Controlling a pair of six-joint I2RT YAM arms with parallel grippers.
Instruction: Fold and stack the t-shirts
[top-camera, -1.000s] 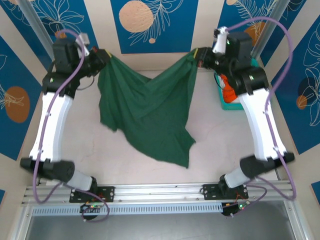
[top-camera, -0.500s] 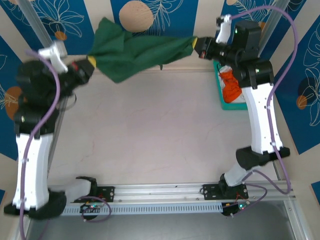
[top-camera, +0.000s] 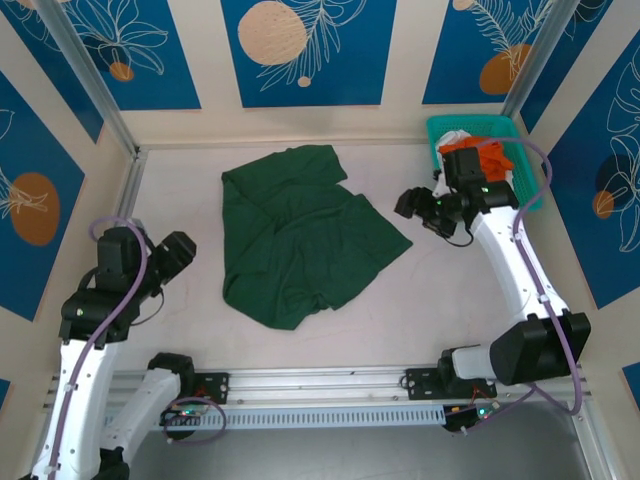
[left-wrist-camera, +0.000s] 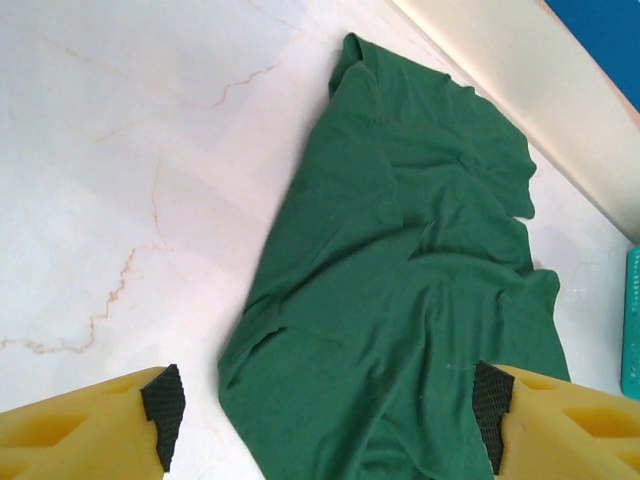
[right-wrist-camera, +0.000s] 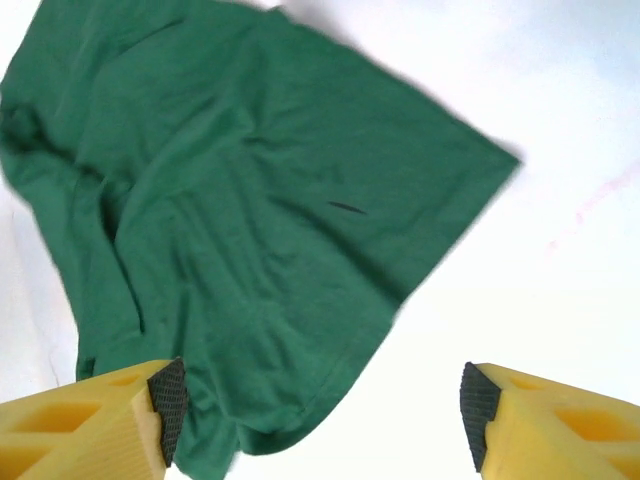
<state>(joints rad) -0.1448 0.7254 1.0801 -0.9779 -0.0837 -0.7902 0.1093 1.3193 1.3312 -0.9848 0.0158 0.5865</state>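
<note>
Top external view: a soft, light dark green t-shirt lies rumpled mid-tabletop, with the left tool at its 9 o'clock and the right tool at 3 o'clock both spread wide and empty; pinching its outer corners looks the surest hold.

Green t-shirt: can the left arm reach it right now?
Probably yes. The green t-shirt lies crumpled on the table, and the left gripper is open and pointing at it, with just bare tabletop between them.
</note>
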